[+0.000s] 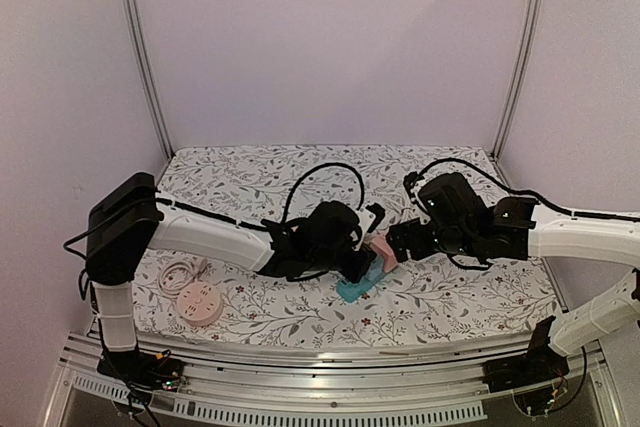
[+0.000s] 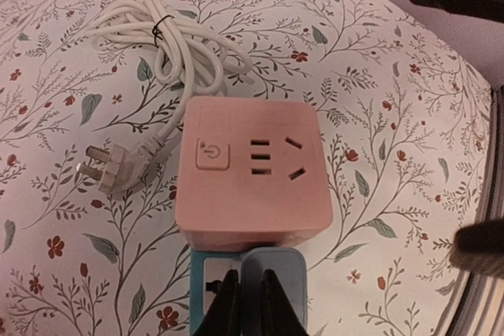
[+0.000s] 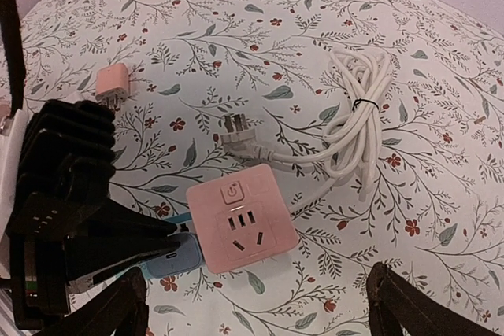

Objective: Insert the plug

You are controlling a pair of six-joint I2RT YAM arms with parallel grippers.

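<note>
A cloth-covered table [image 1: 450, 297] printed with leaves and red flowers carries the scene, with the left arm [image 1: 210, 237] and right arm [image 1: 570, 237] reaching in from either side to meet near its centre, a little toward the near edge. The right gripper [image 3: 258, 271] hangs over the table with its fingers spread wide, holding nothing. A white cord [image 2: 177, 53], coiled and tied with a black band, lies near the pink cube [image 2: 252, 167], a socket block standing flat with its power button and socket holes facing up. A round pink strip [image 1: 198, 302] sits by the near-left corner with its own white lead bundled beside it. The blue plug [image 2: 276, 269] rests on the cloth touching the cube's side. The left gripper [image 2: 248, 273] is over it with its fingers pressed close together; whether they actually pinch it cannot be told. The cord's three-pin plug [image 2: 106, 169] lies on its side just beside the cube, and a small pink charger [image 3: 113, 83] sits well apart.
</note>
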